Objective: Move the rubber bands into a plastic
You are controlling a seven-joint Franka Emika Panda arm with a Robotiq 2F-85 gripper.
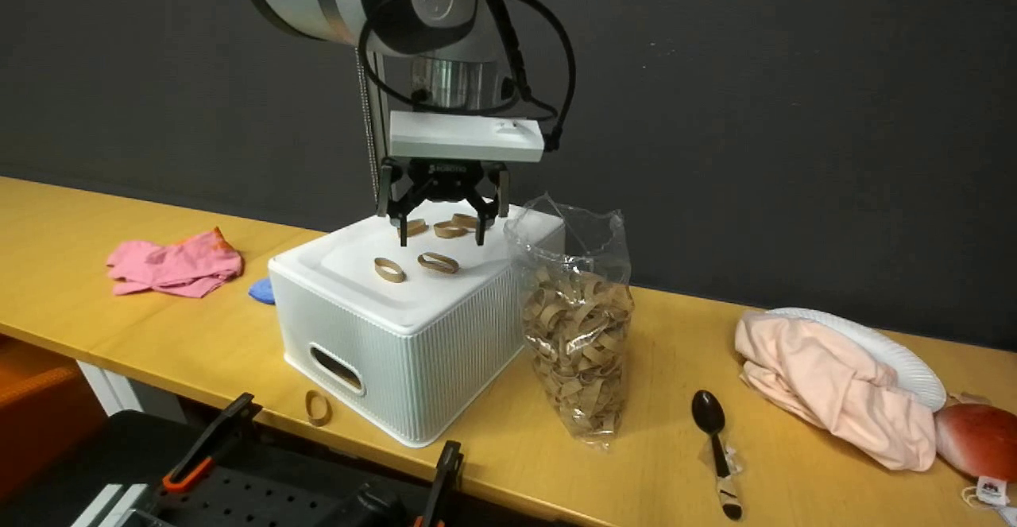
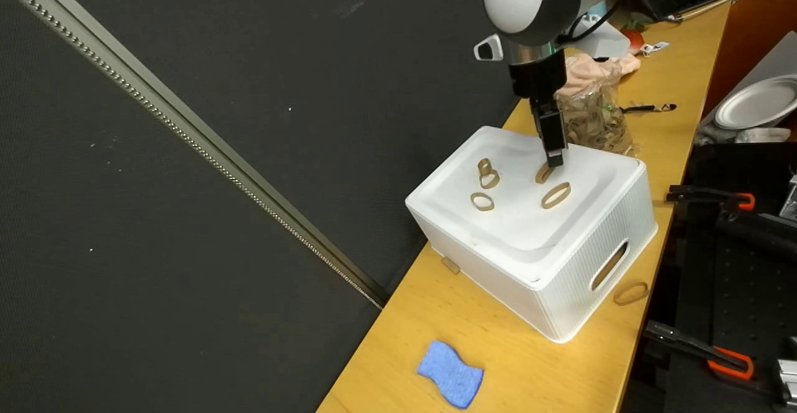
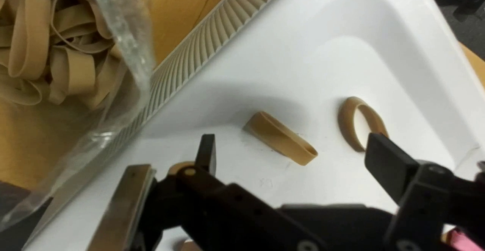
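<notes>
Five rubber bands [image 3: 280,141] are lying on one white box [image 1: 413,308]; two more are lying on the table [image 2: 529,375] beside it. One plastic bag [image 1: 580,344], holding many others, is standing beside this box. Above the box, one end effector [image 1: 442,241] is hovering, two fingers [image 3: 390,164] wide apart.

Plastic bag [image 1: 584,241] clear, glossy, crinkled; rubber bands [image 3: 282,139] smooth, matt; white box [image 1: 469,352] plastic, soft sheen on top, finely ribbed sides; tabletop [image 1: 667,471] smooth wood; pink cloth [image 1: 175,265] and peach cloth [image 1: 842,388] creased, matt; spoon [image 1: 717,447] glossy, plastic from here; blue sponge [image 2: 451,374] rough.
</notes>
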